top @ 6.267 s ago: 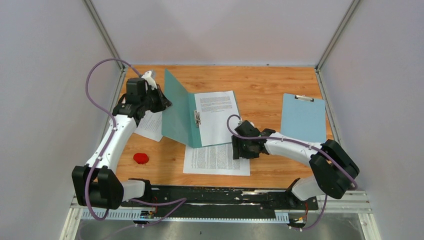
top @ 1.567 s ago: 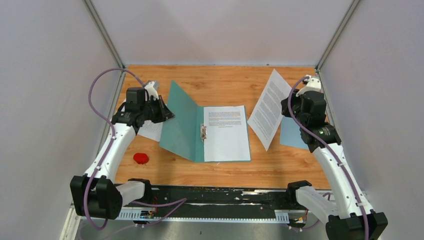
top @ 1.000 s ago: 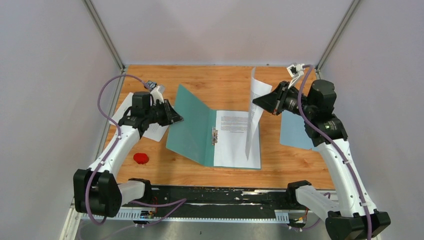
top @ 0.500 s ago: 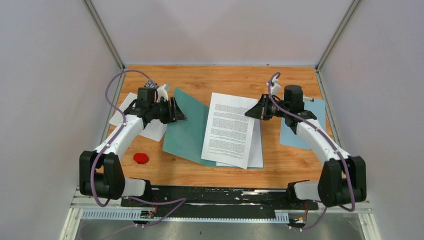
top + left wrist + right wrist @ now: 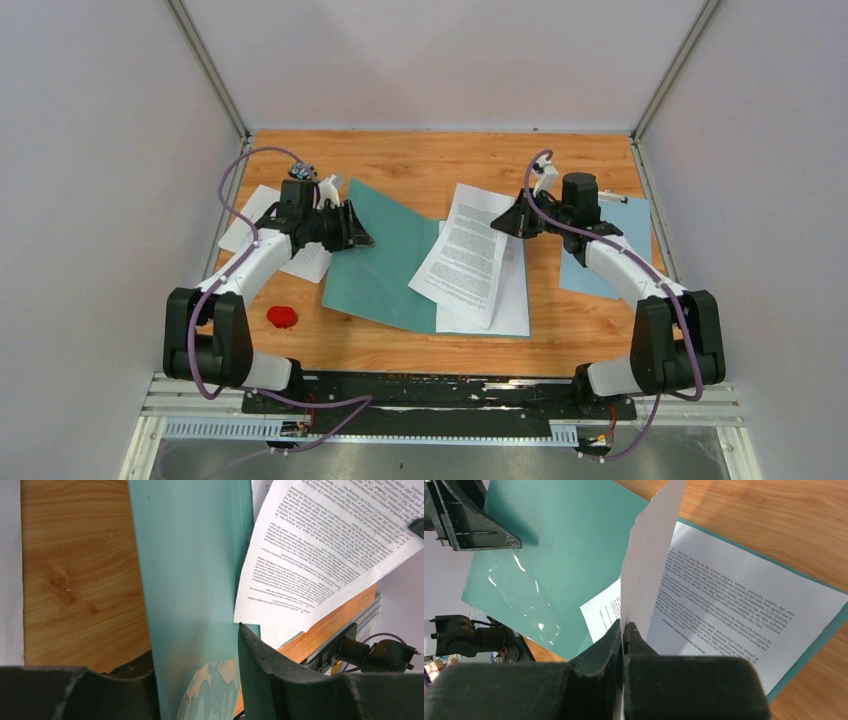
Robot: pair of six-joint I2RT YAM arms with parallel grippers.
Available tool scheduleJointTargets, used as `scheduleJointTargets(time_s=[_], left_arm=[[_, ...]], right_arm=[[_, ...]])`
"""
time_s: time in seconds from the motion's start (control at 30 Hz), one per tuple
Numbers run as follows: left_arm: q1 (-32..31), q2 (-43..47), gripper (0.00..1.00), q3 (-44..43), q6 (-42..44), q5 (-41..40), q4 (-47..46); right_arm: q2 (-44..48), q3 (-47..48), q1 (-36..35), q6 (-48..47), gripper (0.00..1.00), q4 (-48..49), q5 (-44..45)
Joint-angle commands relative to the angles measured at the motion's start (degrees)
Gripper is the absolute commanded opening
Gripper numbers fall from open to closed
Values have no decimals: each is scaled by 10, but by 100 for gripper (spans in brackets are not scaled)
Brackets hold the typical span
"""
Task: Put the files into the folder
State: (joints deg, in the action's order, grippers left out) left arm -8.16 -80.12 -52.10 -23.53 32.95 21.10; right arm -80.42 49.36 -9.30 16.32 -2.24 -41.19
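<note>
Sheet [image 5: 468, 255] print unreadable; right pincer [image 5: 624, 630] pinches its edge, left pincer [image 5: 362, 230] straddles folder [image 5: 378, 275] cover.

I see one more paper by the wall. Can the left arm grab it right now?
Probably not yet. The left gripper has its jaws part open around the teal folder, so it is busy. The paper sheet lies close by, partly beneath that arm, so moving clear of the folder first should free it.
</note>
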Motion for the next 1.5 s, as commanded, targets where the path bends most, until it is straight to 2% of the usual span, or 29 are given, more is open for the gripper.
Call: scheduleJointTargets(time_s=[0.0, 0.17, 0.27, 0.57, 0.9, 1.47], left_arm=[[-4, 1, 47, 15, -12, 18, -36], [-9, 10, 47, 25, -11, 21, -34], [-9, 13, 51, 5, 21, 12, 5], [-9, 13, 58, -23, 33, 14, 27], [-9, 9, 60, -36, 45, 20, 36], [-9, 8, 60, -35, 42, 33, 27]], right_arm=[[-6, -7, 2, -14, 0, 61, -22], [-28, -5, 1, -6, 0, 79, -61], [-34, -11, 0, 1, 0, 96, -89], [-50, -29, -7, 13, 0, 127, -112], [-65, -37, -19, 43, 0, 212, -147], [-126, -39, -36, 101, 3, 277, -135]])
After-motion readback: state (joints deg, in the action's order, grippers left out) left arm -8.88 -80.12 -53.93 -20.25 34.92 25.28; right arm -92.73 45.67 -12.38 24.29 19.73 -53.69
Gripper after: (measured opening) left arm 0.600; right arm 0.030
